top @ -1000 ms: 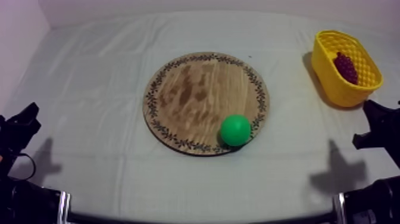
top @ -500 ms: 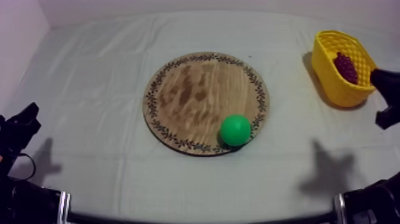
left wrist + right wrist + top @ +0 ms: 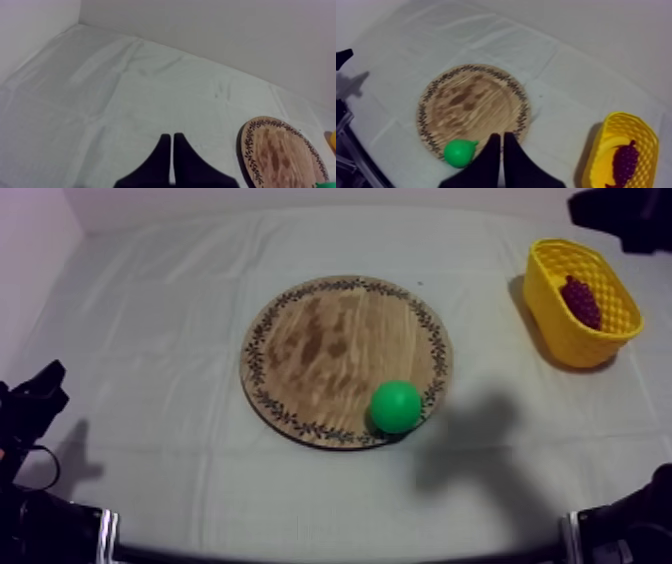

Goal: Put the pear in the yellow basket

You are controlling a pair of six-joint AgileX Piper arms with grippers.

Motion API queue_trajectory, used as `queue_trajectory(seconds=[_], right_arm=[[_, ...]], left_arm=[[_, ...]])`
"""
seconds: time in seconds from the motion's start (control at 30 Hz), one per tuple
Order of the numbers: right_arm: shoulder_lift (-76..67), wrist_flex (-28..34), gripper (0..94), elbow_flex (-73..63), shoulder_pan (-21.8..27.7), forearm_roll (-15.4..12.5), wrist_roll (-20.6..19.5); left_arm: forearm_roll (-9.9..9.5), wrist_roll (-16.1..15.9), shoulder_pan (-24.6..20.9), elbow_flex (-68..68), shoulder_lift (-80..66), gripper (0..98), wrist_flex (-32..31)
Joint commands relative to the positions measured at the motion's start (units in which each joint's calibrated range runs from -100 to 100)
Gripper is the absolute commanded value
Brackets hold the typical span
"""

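Note:
The green pear (image 3: 396, 406) rests on the near right part of the round wooden board (image 3: 330, 338), close to its patterned rim. The yellow basket (image 3: 562, 336) stands at the far right with a bunch of grapes (image 3: 581, 300) inside. My right arm (image 3: 622, 212) comes in at the upper right, high over the table. In the right wrist view my right gripper (image 3: 502, 137) is shut on nothing, its fingers together high above the pear (image 3: 458, 152), the board (image 3: 476, 107) and the basket (image 3: 592, 152). My left gripper (image 3: 172, 139) is shut on nothing, low at the left (image 3: 38, 400).
The right arm's shadow falls on the cloth just right of the board. Open cloth lies between the board and the basket. The left wrist view looks over bare cloth to the wall, with the board's edge (image 3: 252, 145) alongside.
My right arm has risen from the lower right edge past the basket to the upper right. Its shadow has slid left towards the board. Pear, board and left arm are unmoved.

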Motion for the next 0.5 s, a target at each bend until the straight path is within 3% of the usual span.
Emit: queue_trajectory(seconds=[0.0,0.27,0.47], right_arm=[[8.59,5.72,0.3,-8.61,-3.38,1.66,-3.44],[22.51,18.12,0.3,-20.57,-6.76,3.76,-8.43],[29.82,21.86,0.2,-26.01,-8.58,4.38,-12.37]], left_arm=[[0.02,-0.01,0.02,0.0,0.0,0.1,-0.01],[0.02,-0.01,0.02,0.0,0.0,0.1,-0.01],[0.02,-0.01,0.02,0.0,0.0,0.1,-0.01]])
